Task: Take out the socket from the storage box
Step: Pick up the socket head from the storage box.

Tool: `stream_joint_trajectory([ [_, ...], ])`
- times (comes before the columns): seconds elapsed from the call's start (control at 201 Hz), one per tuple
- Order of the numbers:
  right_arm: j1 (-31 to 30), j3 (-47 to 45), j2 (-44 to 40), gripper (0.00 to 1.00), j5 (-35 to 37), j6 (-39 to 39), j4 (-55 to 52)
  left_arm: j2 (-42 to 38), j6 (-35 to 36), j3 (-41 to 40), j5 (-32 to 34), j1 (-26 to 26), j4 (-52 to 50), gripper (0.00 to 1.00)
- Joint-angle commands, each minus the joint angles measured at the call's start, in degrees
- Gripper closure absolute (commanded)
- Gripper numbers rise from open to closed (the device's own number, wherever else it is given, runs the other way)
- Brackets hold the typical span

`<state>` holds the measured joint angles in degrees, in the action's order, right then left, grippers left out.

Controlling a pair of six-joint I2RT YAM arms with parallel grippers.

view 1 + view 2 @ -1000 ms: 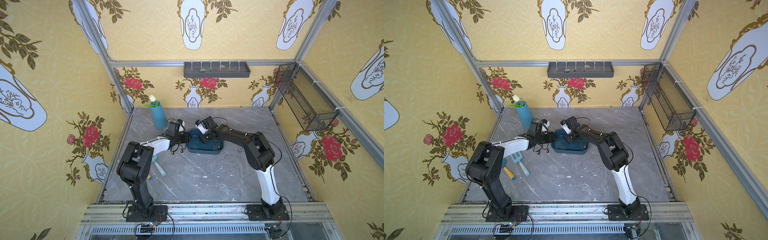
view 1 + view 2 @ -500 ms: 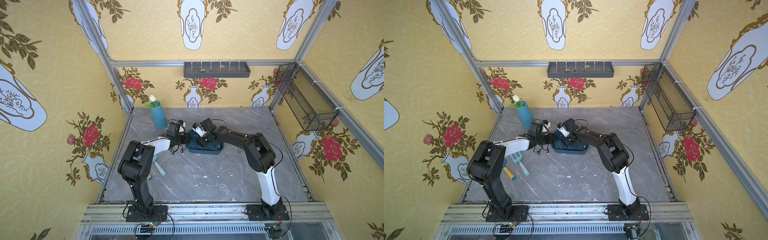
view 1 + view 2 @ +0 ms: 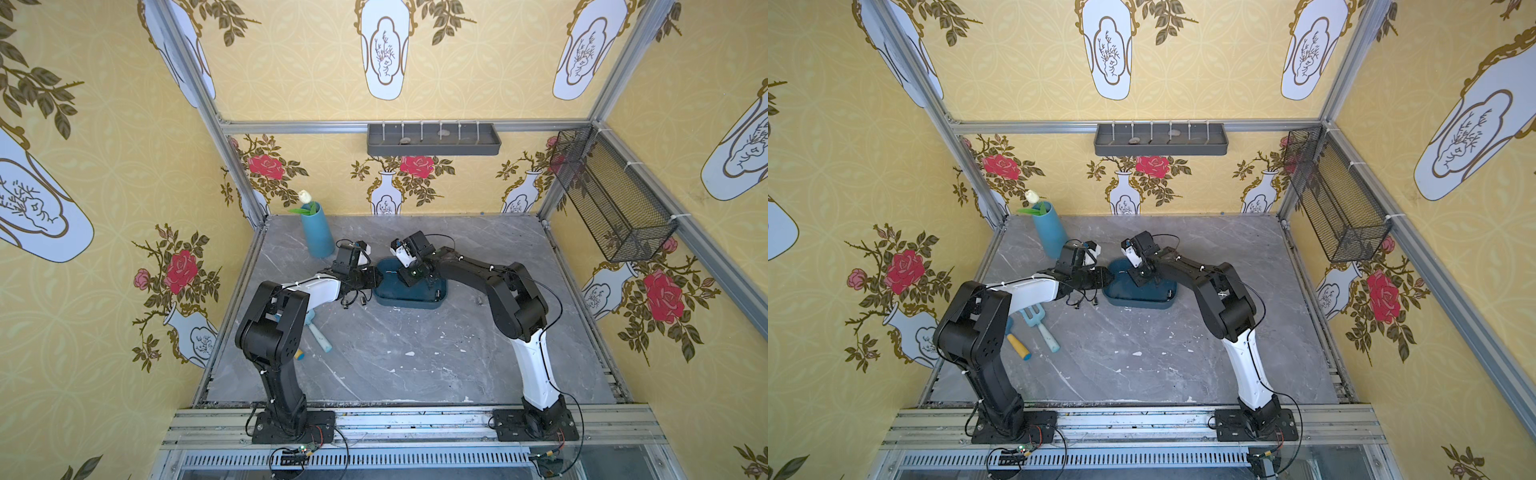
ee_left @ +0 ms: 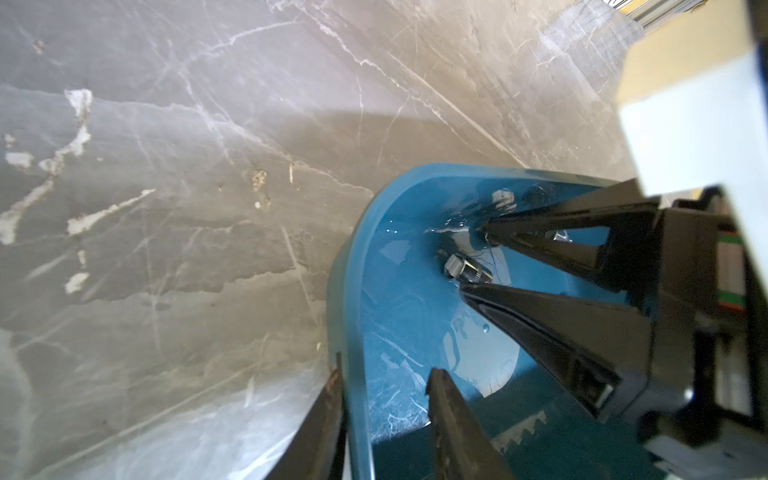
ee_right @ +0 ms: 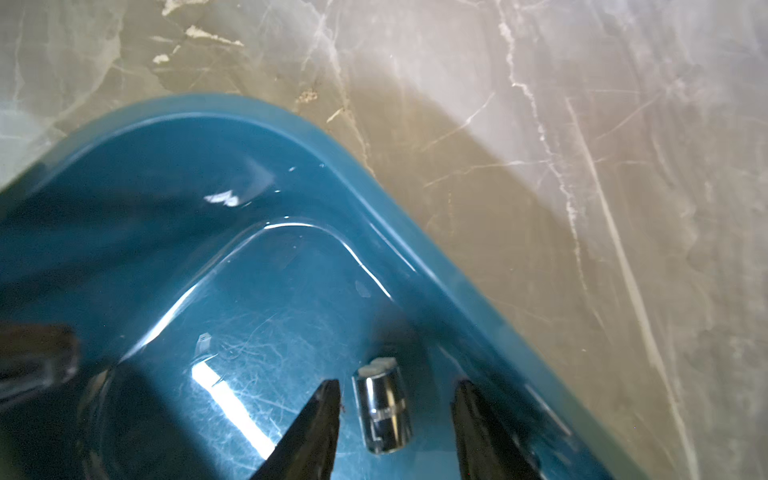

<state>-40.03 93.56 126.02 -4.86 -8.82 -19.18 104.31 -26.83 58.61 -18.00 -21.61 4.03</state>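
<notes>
While the right gripper (image 5: 397, 384) is standing wide, touching nothing, the socket (image 5: 382, 411) is lying on its side on the storage box (image 5: 386, 224) floor, between the fingertips with a gap each side. Its long axis is running along the fingers, pale end pointing ahead of the tips toward the curved corner wall.

Risks: jaws are closing across round chrome, so it may be squirting forward or rolling. One finger is sitting just beside the wall and may be catching it.

Farther off, the left gripper (image 4: 384, 368) is straddling the box rim. Clamped or not, cannot tell. If loose, the box may be sliding on the table (image 5: 540, 166).
</notes>
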Motion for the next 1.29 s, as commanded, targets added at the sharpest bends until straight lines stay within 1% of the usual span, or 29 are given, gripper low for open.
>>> stream_joint_trajectory([
  [0.0,-0.2,0.0,0.4,0.52,-1.0,0.3,0.6,-0.1,0.5,-0.4,-0.5,0.1,0.7,0.63],
  [0.378,-0.6,-0.1,1.9,0.57,0.2,-0.9,0.7,-0.1,0.3,-0.2,-0.9,0.0,1.2,0.64],
  [0.448,-0.7,0.0,1.9,0.63,0.1,-1.0,0.6,-0.2,0.3,-0.3,-0.9,0.0,1.3,0.64],
  [0.513,-0.7,-0.1,1.9,0.65,0.2,-1.1,0.9,-0.3,0.3,-0.3,-0.9,0.0,1.3,0.64],
  [0.582,-0.7,-0.2,1.9,0.72,0.1,-1.1,0.8,-0.4,0.2,-0.2,-0.8,0.1,1.3,0.64],
  [0.697,-0.7,-0.6,1.2,0.78,0.2,-1.2,0.8,-0.4,0.4,-0.2,-0.9,0.0,1.3,0.64],
  [0.782,-0.7,-1.1,0.2,0.8,0.1,-1.2,1.1,-0.5,0.5,-0.2,-0.8,0.1,1.3,0.64],
  [0.966,-0.5,-2.3,-4.2,0.81,0.4,-0.2,0.6,-0.5,0.2,-0.4,-0.5,0.1,1.5,0.64],
  [1.065,0.5,-4.4,-8.6,0.81,0.7,1.8,-0.2,-0.5,0.2,-0.4,0.0,0.1,1.3,0.64],
  [1.21,4.7,-8.7,-16.2,0.82,0.7,7.4,-2.0,-1.1,0.1,-0.3,0.7,0.0,1.2,0.64],
  [1.289,9.0,-11.6,-19.8,0.82,-0.8,11.1,-3.9,-1.3,0.2,0.2,1.0,0.1,0.6,0.64],
])
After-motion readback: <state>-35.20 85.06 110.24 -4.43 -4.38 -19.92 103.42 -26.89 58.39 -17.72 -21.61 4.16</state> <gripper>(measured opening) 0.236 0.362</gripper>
